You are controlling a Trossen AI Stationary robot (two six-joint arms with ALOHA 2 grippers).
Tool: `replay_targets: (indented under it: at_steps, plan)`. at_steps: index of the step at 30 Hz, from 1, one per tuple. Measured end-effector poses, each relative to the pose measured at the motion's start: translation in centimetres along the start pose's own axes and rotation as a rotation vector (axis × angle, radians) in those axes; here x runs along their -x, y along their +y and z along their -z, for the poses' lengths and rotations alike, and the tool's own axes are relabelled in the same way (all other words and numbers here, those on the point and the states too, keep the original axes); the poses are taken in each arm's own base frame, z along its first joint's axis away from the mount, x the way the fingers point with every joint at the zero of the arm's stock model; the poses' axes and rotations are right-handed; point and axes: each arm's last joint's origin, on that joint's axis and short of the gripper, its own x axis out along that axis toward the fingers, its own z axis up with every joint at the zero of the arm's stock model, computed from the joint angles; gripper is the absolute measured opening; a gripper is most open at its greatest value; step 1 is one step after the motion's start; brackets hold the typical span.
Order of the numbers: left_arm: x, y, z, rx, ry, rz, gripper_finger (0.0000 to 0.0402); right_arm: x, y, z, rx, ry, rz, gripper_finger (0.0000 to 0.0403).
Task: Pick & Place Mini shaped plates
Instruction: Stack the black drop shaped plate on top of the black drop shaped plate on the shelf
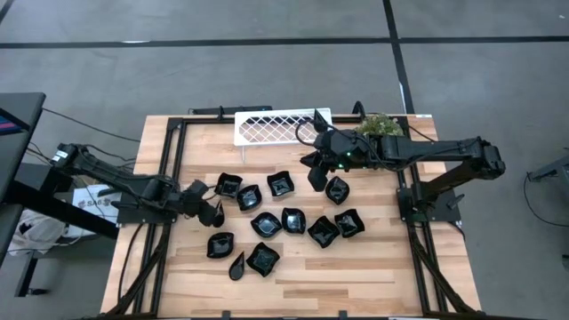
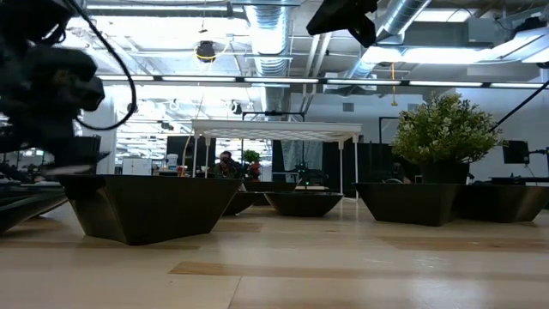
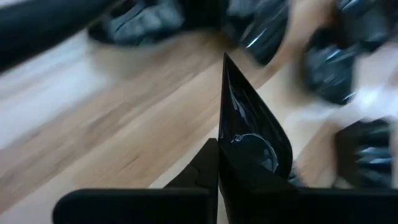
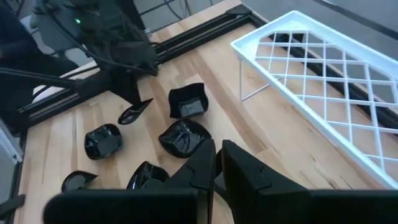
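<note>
- The left gripper [image 1: 212, 212] has its jaws closed on a glossy black teardrop-shaped mini plate [image 3: 252, 134]. In the left wrist view the plate stands on edge between them, its long axis running straight out from the jaws to a sharp tip.
- That held plate hangs above the wooden surface [image 1: 356, 267], at the left edge of the cluster of glossy black mini plates [image 1: 293, 220], so the left arm is well apart from the white lattice tray.
- The right gripper [image 1: 315, 167] is much nearer the tray, just beside its edge. Its jaws are nearly shut and hold nothing.
- From the right jaws the tray lies just ahead and to one side, but the right arm has nothing to release.
</note>
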Motion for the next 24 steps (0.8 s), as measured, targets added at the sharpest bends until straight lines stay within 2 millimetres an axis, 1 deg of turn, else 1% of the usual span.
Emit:
replay_targets:
  at_steps: [4, 8, 10, 13, 15, 18, 20, 24]
  plan:
    - [0.9, -0.3, -0.6, 0.034, -0.099, 0.088, 0.0006, 0.0, 0.1, -0.1, -0.024, -0.014, -0.007, 0.0021]
    - [1.8, -1.1, -1.4, 0.077, -0.259, 0.199, 0.0006, -0.9, 0.9, -0.4, -0.039, -0.078, -0.030, 0.0017]
    - [2.4, -1.8, -2.0, 0.087, -0.350, 0.275, 0.0007, -2.0, 1.6, -0.8, -0.051, -0.134, -0.065, 0.0015]
    - [3.1, -3.0, -2.7, 0.096, -0.468, 0.376, 0.0010, -4.5, 2.7, -0.5, -0.069, -0.174, -0.109, 0.0011]
    - [3.5, -3.5, -3.0, 0.095, -0.514, 0.424, 0.0010, -6.3, 3.5, -0.1, -0.079, -0.190, -0.145, 0.0010]
    - [3.9, -4.0, -3.4, 0.107, -0.553, 0.481, 0.0007, -8.4, 4.8, 0.7, -0.077, -0.207, -0.230, 0.0011]
    - [4.0, -4.2, -3.5, 0.118, -0.567, 0.496, 0.0006, -9.5, 5.4, 1.0, -0.073, -0.208, -0.259, 0.0013]
    - [4.1, -4.3, -3.6, 0.135, -0.595, 0.497, 0.0009, -10.9, 6.9, 0.7, -0.071, -0.227, -0.295, 0.0025]
